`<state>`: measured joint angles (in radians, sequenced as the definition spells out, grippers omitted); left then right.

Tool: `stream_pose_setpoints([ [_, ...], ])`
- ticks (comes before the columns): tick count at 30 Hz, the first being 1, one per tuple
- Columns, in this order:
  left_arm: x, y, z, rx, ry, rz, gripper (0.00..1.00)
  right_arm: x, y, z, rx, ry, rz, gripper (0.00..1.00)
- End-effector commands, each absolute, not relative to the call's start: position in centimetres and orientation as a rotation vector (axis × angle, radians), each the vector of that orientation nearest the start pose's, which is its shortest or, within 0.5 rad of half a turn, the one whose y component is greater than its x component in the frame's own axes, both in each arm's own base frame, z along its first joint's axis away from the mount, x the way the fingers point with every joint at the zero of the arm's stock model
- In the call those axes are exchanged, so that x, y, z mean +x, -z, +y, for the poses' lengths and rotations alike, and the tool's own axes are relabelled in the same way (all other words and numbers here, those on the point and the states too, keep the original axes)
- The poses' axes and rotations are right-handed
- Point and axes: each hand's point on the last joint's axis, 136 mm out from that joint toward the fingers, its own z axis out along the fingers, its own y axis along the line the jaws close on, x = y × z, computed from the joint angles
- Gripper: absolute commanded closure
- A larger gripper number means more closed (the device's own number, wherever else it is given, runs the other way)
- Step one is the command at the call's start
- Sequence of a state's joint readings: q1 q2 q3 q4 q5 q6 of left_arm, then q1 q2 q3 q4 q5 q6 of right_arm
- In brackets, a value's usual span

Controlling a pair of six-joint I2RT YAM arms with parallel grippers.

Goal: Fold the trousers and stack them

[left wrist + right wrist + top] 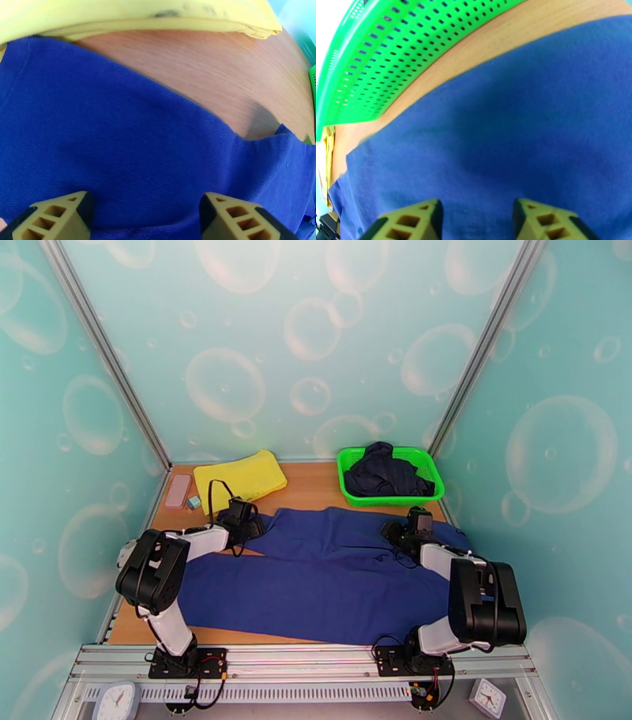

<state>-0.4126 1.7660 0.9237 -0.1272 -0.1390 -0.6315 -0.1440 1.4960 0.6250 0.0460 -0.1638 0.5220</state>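
Left claw [144,196]: fingers spread, nothing gripped. The trousers [118,130] lie flat directly under the tips and run ahead of them to the far hem. Past that hem is bare table [205,67], then the yellow cloth [138,15] further ahead. I cannot tell whether the tips touch the fabric.

Right claw [476,203]: also spread, gap a little narrower, holding nothing. There is blue cloth beneath and ahead of it. The green basket [395,59] sits just beyond the cloth edge, ahead and to the left of the tips.

From overhead, the trousers are unfolded, with one claw over each end of the far edge.

My reading: first fold, at the grasp stage, with no fold made yet. The next move calls for lowering both claws onto the far edge and pinching it. Both then carry the edge back toward the bases together, kept level. The left must not catch the yellow cloth, and the right must stay off the basket wall.
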Motion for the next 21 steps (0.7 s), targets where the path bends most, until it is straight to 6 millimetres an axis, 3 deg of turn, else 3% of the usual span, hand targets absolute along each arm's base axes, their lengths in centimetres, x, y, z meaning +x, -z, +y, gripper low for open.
stream_pose_setpoints([
  [1,31.0,0.1,-15.1,-0.458,0.244,2.745,0.28,36.6,-5.4,-2.7,0.719,-0.38,2.293,0.48],
  [4,29.4,-1.2,-17.1,-0.497,0.365,2.719,0.3,36.8,-5.6,-2.7,0.717,-0.385,2.29,0.47],
  [6,30.0,-3.1,-18.4,-0.451,0.411,2.663,0.29,36.9,-5.7,-2.7,0.715,-0.386,2.286,0.47],
  [8,31.7,-5.3,-18.2,-0.423,0.372,2.571,0.29,37.0,-5.6,-2.7,0.717,-0.386,2.284,0.48],
  [13,36.4,-9.4,-13.4,-0.453,0.109,2.407,0.31,36.8,-5.7,-2.7,0.715,-0.388,2.279,0.47],
  [17,39.0,-8.0,-8.5,-0.515,-0.059,2.446,0.38,36.6,-5.7,-2.8,0.717,-0.393,2.275,0.47],
  [21,40.0,-5.7,-5.1,-0.55,-0.148,2.505,0.39,36.5,-5.6,-2.9,0.72,-0.41,2.273,0.47],
])
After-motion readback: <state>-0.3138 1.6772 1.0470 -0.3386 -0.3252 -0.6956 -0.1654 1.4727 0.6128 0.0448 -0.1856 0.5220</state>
